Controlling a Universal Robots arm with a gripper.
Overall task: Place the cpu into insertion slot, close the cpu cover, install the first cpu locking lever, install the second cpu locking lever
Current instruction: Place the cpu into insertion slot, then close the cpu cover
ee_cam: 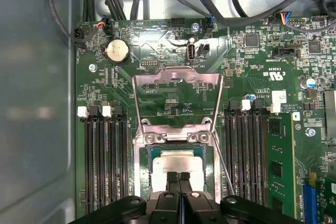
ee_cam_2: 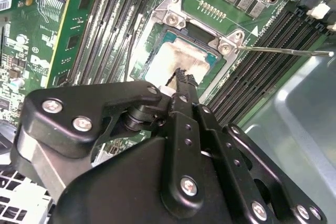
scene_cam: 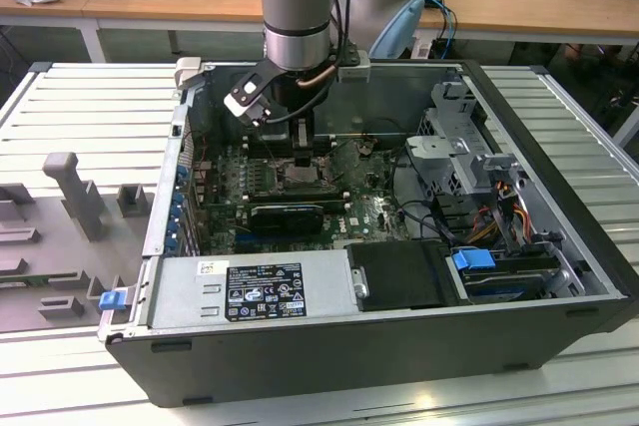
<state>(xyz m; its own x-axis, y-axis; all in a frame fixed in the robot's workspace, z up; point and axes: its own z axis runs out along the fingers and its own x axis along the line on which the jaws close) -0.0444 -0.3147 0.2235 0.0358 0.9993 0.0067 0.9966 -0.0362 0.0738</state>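
Finishing step one, I'd say: cpu (ee_cam: 176, 163) lies flat in the slot (ee_cam: 142, 145). Pincer (ee_cam: 179, 178) is clenched, empty, tips at the cpu's top face. Cover (ee_cam: 157, 78) stands open, lever (ee_cam_2: 283, 51) unlatched. Closing the cover needs the pincer clear of the slot.

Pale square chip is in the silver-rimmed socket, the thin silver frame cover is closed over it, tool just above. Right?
Not quite. The thin silver metal frame cover is open, swung back off the silver-rimmed square socket, as the first wrist view shows. The pale square chip does lie in it, with the black tool just above.
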